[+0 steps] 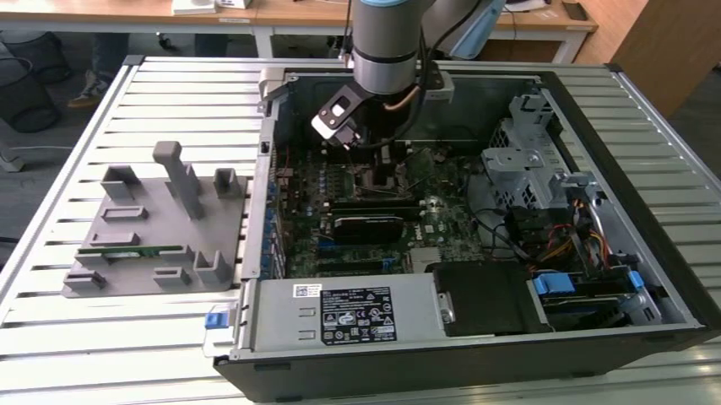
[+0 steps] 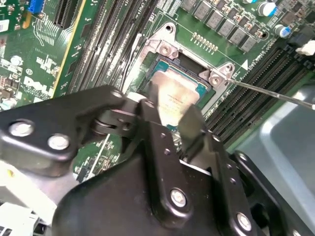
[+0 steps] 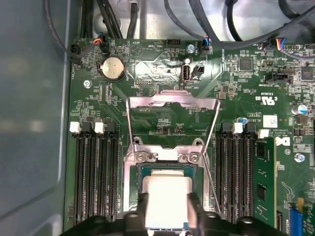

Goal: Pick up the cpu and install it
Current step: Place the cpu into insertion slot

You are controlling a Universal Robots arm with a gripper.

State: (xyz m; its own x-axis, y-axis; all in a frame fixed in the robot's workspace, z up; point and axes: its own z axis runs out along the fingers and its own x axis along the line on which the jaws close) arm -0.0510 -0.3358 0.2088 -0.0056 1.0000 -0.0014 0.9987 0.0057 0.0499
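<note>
One high overview, two close wrist cameras on the socket
The exterior view looks down at a slant from well back, taking in the slatted table (image 1: 169, 84), the whole open computer case (image 1: 372, 371) and the arm (image 1: 383, 42) reaching into it. The first wrist view faces almost straight down on the motherboard (image 3: 162, 64) from near. The second wrist view sits nearer still and looks slantwise past the gripper (image 2: 172, 115). Both wrist views share the socket (image 3: 170, 157) and the cpu (image 3: 167, 196) sitting between the fingers (image 3: 142, 209)
</note>
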